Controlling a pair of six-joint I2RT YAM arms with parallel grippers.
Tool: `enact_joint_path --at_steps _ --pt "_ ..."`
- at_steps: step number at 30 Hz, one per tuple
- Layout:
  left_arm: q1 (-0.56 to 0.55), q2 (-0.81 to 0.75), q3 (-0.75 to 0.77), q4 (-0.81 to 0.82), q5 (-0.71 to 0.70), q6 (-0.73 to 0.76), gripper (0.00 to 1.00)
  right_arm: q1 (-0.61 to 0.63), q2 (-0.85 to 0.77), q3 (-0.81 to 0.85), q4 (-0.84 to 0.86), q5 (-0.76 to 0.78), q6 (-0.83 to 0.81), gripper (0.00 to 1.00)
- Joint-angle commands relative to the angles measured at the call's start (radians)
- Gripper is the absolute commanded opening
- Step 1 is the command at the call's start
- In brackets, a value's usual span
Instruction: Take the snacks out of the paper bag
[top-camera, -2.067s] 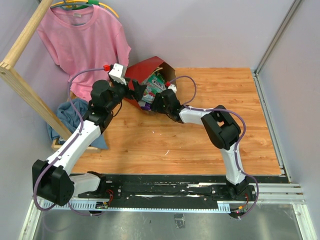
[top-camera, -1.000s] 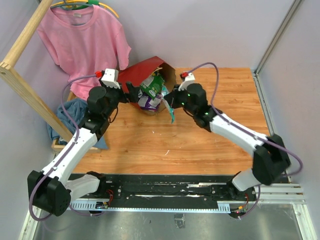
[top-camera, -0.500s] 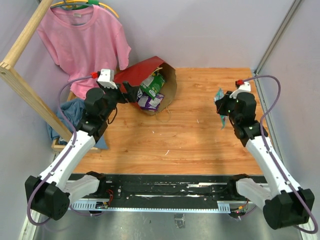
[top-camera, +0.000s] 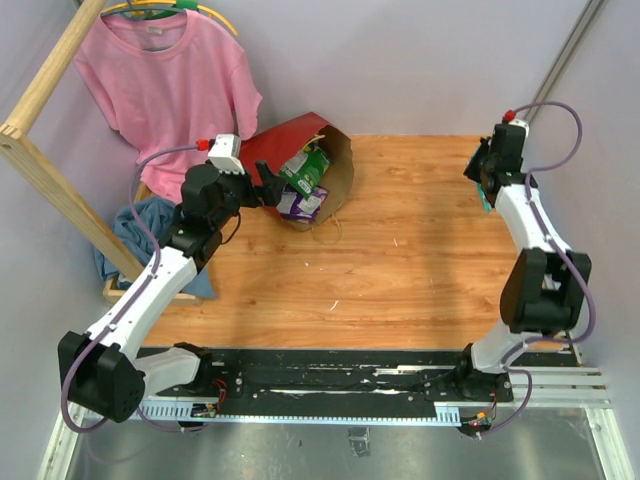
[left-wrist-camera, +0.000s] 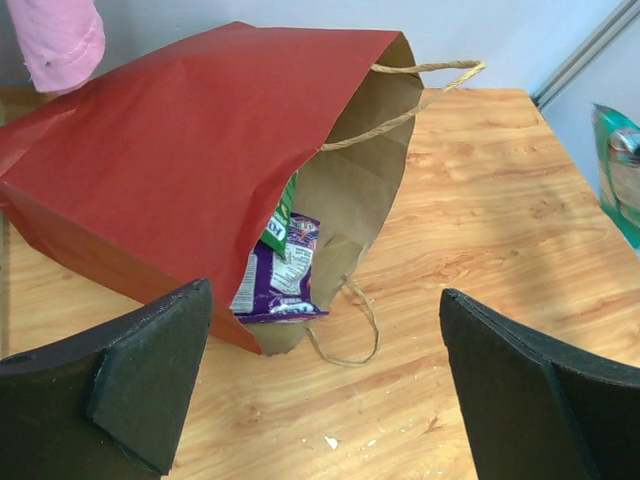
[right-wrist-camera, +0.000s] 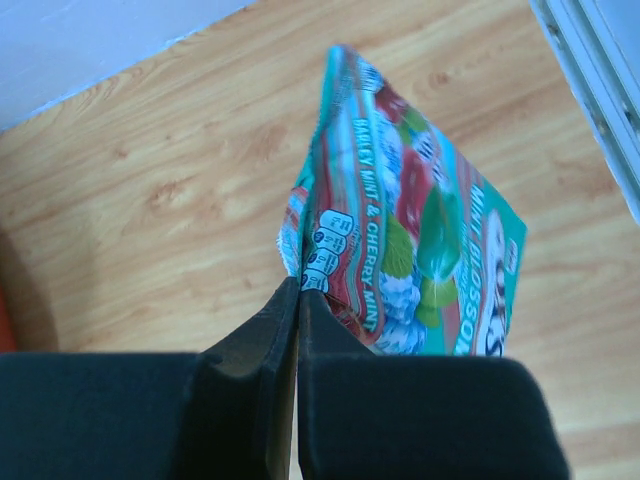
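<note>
Overhead: the paper bag (top-camera: 290, 150) is lying on its side, rear left; the right gripper (top-camera: 482, 180) is hanging far right.

Left wrist: the left gripper (left-wrist-camera: 325, 300) is gaping wide at the bag's mouth, a purple and a green packet (left-wrist-camera: 275, 285) peeking out.

Right wrist: jaws are pinching a teal mint packet (right-wrist-camera: 430, 260) by its crimped edge; likely light, slippery.

Wooden table (top-camera: 420, 270): red paper bag (top-camera: 285, 145) lying on side, far-left corner, mouth toward table centre.

The top camera looks down from high behind the near edge over the whole tabletop (top-camera: 420, 270), sharing the paper bag (left-wrist-camera: 170, 140) with the low, near left wrist camera; the right wrist camera faces obliquely down.
</note>
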Motion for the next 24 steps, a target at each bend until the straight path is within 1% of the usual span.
enact_joint_path --at_steps 1,4,5,6,7,8,9,10,11,13,15,18,22,24 --pt "0.007 0.01 0.018 0.021 0.024 -0.007 1.0 0.028 0.159 0.126 -0.013 -0.073 -0.061 0.01" --pt "0.007 0.021 0.019 0.026 0.023 -0.008 1.0 0.098 0.263 0.147 0.015 -0.121 -0.098 0.01" --pt "0.007 0.023 0.023 0.023 0.023 -0.007 1.0 0.126 0.295 0.163 0.001 -0.124 -0.118 0.03" --pt "0.007 0.026 0.025 0.018 0.022 -0.006 1.0 0.155 0.334 0.178 -0.013 -0.127 -0.14 0.08" --pt "0.007 0.025 0.027 0.014 0.02 -0.004 1.0 0.182 0.356 0.192 -0.028 -0.129 -0.159 0.14" --pt "0.008 0.022 0.026 0.012 0.017 0.0 1.0 0.203 0.372 0.198 -0.038 -0.132 -0.172 0.29" --pt "0.008 0.02 0.025 0.009 0.012 0.004 1.0 0.221 0.38 0.201 -0.044 -0.138 -0.182 0.47" --pt "0.008 0.016 0.022 0.007 0.008 0.007 1.0 0.235 0.38 0.194 -0.045 -0.147 -0.186 0.68" --pt "0.007 0.013 0.018 0.004 0.002 0.012 1.0 0.244 0.372 0.18 -0.045 -0.158 -0.185 0.81" --pt "0.008 0.01 0.014 0.004 -0.006 0.017 1.0 0.246 0.335 0.147 -0.037 -0.19 -0.163 0.92" --pt "0.008 0.009 0.011 0.004 -0.008 0.018 1.0 0.244 0.273 0.099 -0.013 -0.211 -0.145 0.96" --pt "0.008 0.014 0.009 0.016 -0.001 0.014 1.0 0.243 0.176 0.017 0.019 -0.177 -0.094 0.95" --pt "0.007 0.025 0.007 0.019 0.014 0.014 1.0 0.214 0.114 -0.099 0.065 -0.078 -0.033 0.85" --pt "0.007 0.025 0.004 0.021 0.017 0.017 1.0 0.173 0.127 -0.146 0.08 -0.097 0.008 0.82"
